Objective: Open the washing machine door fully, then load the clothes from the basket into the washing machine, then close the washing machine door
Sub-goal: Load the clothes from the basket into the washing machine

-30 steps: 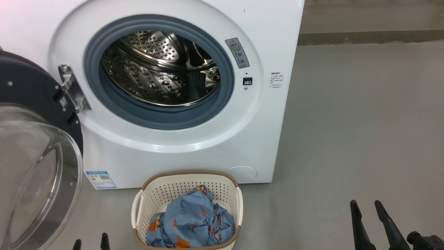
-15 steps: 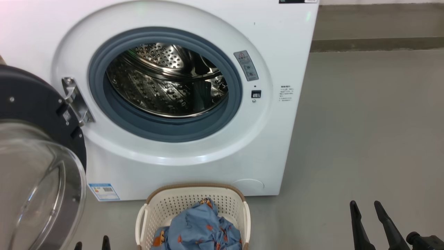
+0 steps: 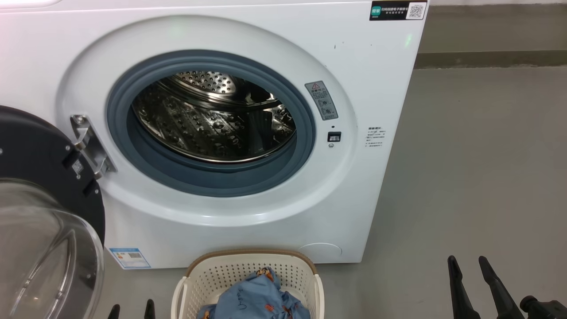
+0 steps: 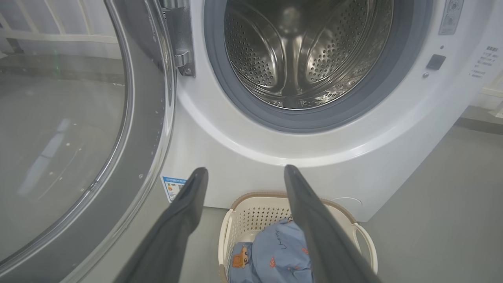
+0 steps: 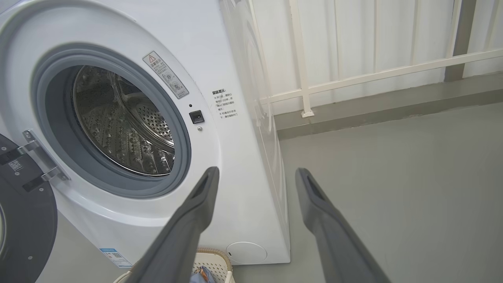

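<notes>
The left gripper (image 3: 131,309) sat low just left of the basket (image 3: 252,254) of clothes (image 3: 259,297), the right gripper (image 3: 466,262) well apart over the floor (image 3: 469,177), both spread wide and empty.

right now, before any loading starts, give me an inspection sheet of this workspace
surface: grey floor, smooth
job's things: washing machine door open, hinged on the left; washing machine with no clothes seen in its steel drum; basket on the floor in front of it; clothes bunched in the basket
clutter: nothing seen
tools: left tool open, holding nothing, near the basket; right tool open, holding nothing, over the floor
cables: nothing seen
surroundings: white railing and low ledge behind
</notes>
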### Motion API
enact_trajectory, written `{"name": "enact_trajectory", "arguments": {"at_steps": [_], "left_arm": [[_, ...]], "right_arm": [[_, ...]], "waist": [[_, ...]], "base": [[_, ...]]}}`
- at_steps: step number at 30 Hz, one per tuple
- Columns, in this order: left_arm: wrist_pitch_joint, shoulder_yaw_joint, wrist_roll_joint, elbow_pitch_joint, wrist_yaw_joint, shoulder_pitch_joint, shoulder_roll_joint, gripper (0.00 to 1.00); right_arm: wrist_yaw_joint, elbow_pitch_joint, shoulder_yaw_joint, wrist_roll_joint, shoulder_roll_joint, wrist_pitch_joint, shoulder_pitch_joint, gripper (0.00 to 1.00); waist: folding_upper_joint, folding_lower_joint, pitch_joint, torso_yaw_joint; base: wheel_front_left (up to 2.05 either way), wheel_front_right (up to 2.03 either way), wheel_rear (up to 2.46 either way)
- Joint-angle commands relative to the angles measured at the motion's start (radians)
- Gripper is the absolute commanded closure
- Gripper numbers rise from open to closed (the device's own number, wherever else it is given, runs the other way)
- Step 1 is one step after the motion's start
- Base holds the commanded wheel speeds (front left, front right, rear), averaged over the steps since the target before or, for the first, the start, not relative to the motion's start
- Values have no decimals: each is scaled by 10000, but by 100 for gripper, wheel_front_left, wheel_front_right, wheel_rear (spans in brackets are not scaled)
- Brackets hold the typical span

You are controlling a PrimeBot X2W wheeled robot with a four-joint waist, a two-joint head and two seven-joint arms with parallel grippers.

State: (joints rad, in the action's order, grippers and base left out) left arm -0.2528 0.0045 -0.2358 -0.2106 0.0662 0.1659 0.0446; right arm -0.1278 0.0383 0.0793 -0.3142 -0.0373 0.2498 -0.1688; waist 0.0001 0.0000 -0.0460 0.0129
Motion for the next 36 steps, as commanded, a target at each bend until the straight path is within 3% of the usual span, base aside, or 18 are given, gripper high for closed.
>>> {"name": "enact_trajectory", "arguments": {"at_steps": [1, 21, 36], "left_arm": [[-89, 279, -49, 262, 10, -133, 57, 0], [-89, 158, 124, 296, 336, -115, 65, 0], [770, -556, -661, 137, 610, -667, 1004, 0]], "right_arm": [[-29, -239, -214, -69, -135, 120, 210, 0], [-29, -178, -335, -311, -130, 120, 479, 0], [-29, -273, -639, -916, -130, 120, 1452, 0]], "waist": [[-1, 0, 17, 14], [-1, 0, 414, -162], [-1, 0, 2186, -1189]], "base": [[0, 0, 0], [0, 0, 0], [0, 0, 0]]}}
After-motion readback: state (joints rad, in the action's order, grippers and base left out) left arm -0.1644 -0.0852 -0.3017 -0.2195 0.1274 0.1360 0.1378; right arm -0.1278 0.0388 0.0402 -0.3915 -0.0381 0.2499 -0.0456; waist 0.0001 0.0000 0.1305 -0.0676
